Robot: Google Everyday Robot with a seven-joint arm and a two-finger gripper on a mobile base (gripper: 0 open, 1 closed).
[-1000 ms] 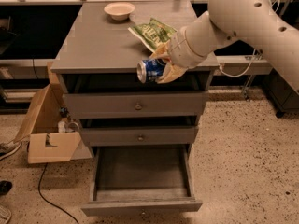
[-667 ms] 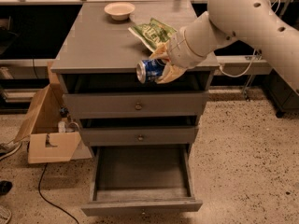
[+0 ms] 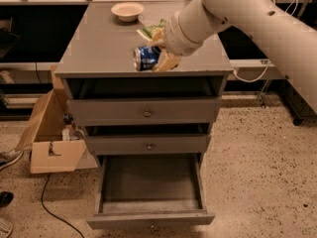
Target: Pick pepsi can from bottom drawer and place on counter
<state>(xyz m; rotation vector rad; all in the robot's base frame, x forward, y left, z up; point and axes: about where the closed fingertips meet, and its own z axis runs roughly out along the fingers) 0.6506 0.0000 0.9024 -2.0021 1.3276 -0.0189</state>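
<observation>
Gripper (image 3: 159, 51) sits over the counter (image 3: 99, 48), near the front edge and slightly right of its middle. Its two tan fingers (image 3: 167, 62) are clamped on the pepsi can (image 3: 145, 58), one above and one below the can's right end. The can lies on its side, silver top facing the counter's left edge, blue body with white marks toward the gripper. It is low over the surface just behind the front edge; cannot tell whether it touches the wood. The white arm (image 3: 247, 14) enters from the upper right and crosses the back right corner of the counter. A green chip bag (image 3: 150, 30) lies on the counter just behind the gripper, partly hidden by the wrist. A small pale bowl (image 3: 127, 10) stands near the back edge, left of the middle, well apart from the can. Below the counter, the top drawer (image 3: 143, 112) and middle drawer (image 3: 148, 144) each show a small round knob and a dark gap above the front. The bottom drawer (image 3: 151, 218) is pulled far out, its inside bare. An open cardboard box (image 3: 47, 148) stands on the speckled floor (image 3: 257, 172) by the cabinet's left side, with a dark cable (image 3: 49, 202) running in front of it.
</observation>
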